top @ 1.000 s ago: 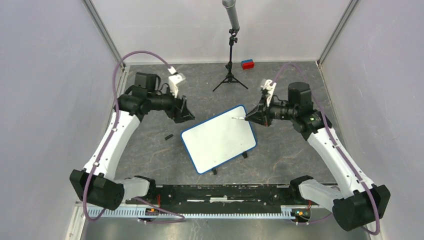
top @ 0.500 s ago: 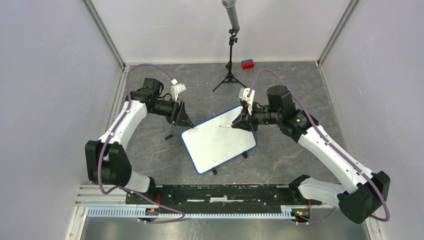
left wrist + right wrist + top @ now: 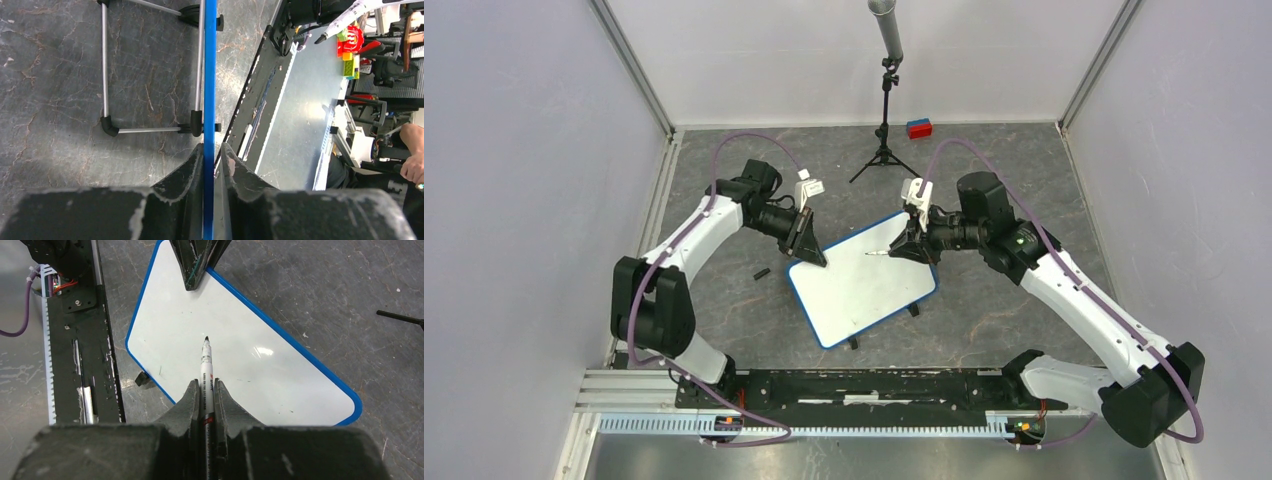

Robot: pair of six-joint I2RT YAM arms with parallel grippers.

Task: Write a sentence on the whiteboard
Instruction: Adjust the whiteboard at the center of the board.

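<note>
While left jaws clamp the blank whiteboard (image 3: pixel 864 285) at ten o'clock, right jaws grip a marker (image 3: pixel 206 360) above it; next, lower the tip.

Rear of the marker (image 3: pixel 207 367) out of sight between the fingers (image 3: pixel 181 410).

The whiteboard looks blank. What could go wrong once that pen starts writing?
1. The left gripper pinches the whiteboard only near one corner; pen pressure could twist it loose.
2. The marker sticks far out of the right gripper, so it might tilt or slip while writing.
</note>
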